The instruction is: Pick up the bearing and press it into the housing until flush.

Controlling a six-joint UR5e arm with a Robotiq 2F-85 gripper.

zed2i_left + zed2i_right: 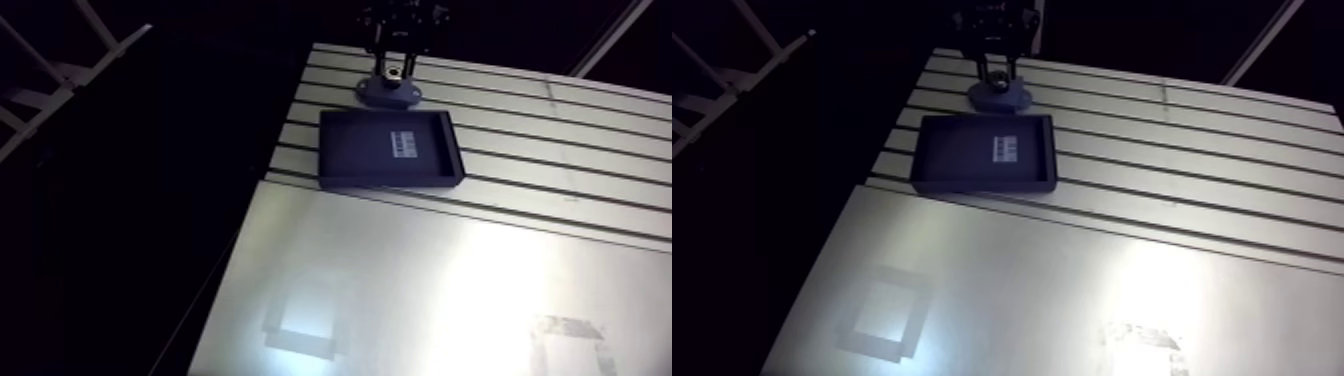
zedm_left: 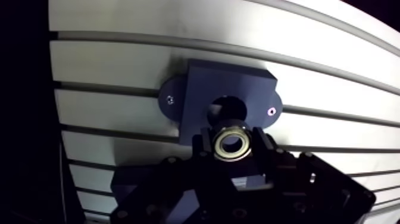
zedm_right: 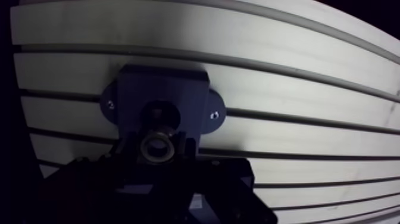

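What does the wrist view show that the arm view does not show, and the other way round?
Only the wrist view: that the bearing clamped in the gripper is close to the empty bore of the housing but not yet in it, and a screw in each housing ear. Only the arm view: the whole dark tray with a white label, lying beside the housing, and the smooth plate. Both: housing, gripper above it, slotted table.
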